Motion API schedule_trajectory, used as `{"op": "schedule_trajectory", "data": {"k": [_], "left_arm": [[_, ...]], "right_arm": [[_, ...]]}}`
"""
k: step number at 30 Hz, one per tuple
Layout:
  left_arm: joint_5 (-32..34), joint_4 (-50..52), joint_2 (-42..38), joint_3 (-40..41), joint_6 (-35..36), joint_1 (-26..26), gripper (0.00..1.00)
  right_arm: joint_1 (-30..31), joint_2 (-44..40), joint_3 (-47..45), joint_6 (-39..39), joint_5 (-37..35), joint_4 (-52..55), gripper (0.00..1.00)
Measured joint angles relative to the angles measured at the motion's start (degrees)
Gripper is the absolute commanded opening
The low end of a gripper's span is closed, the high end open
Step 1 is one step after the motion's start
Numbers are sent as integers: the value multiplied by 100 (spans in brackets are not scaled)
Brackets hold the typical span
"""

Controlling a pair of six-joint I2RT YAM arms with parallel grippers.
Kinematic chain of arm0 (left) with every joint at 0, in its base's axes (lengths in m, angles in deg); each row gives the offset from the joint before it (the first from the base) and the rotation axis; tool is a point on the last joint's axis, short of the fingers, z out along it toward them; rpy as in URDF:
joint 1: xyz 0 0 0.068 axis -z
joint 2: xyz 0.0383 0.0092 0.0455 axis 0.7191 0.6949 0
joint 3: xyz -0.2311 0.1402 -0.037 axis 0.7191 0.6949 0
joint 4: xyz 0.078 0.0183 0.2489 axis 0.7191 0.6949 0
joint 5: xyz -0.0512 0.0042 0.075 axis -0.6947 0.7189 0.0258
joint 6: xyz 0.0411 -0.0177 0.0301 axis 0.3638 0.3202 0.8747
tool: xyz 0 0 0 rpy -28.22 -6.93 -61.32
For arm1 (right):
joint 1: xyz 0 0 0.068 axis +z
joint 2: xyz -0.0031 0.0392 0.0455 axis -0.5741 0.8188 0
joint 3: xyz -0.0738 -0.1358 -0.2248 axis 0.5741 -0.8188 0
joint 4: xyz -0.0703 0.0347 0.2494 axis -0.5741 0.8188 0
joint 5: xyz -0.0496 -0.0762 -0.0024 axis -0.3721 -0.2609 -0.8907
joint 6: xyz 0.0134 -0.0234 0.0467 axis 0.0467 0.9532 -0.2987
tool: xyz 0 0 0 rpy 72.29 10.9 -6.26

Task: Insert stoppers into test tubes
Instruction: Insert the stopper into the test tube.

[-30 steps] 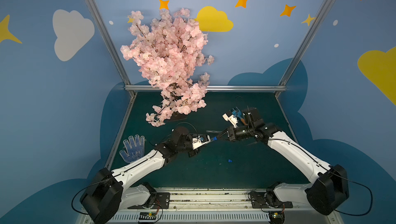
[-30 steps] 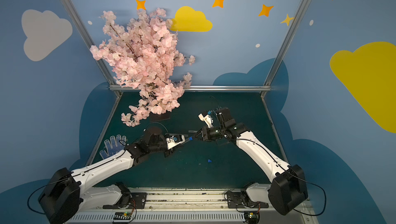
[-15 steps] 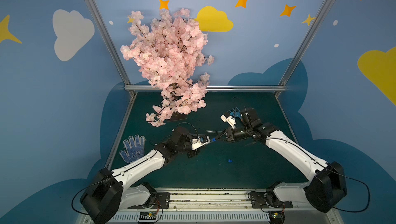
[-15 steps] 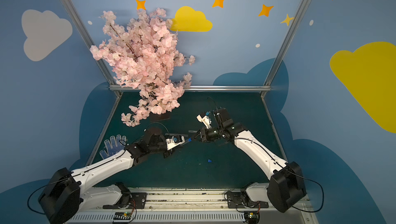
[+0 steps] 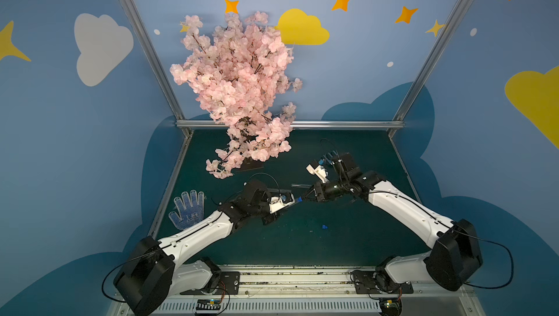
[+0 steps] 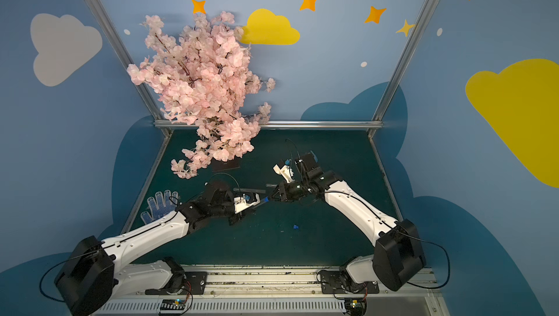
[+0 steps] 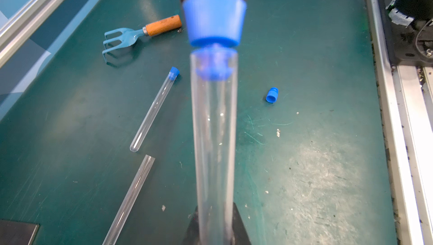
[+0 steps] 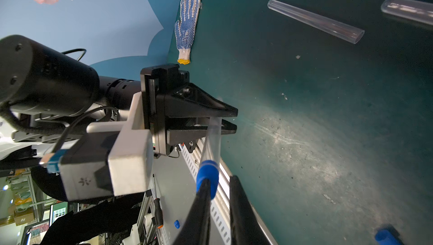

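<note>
My left hand [image 8: 235, 120] clamps the test tube [image 7: 214, 138], and my right hand [image 8: 219, 179] pinches the half-seated stopper [image 7: 214, 23]. Pushing off-axis could jam it crooked.

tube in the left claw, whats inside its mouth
The narrow ribbed end of a blue stopper sits just inside the tube; its wide cap is outside, in the right claw. The tube base is hidden by the left claw.
</note>
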Motion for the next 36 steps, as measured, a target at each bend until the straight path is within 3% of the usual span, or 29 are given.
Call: {"op": "schedule_trajectory", "data": {"k": [15,36], "left_arm": [[1078,389,87,-28,144,396,2],[2312,997,400,-94,332,643,2]], "right_arm": [[192,363,-13,-157,-306,0,14],[413,1099,-420,-1150,-291,-1189,13]]}}
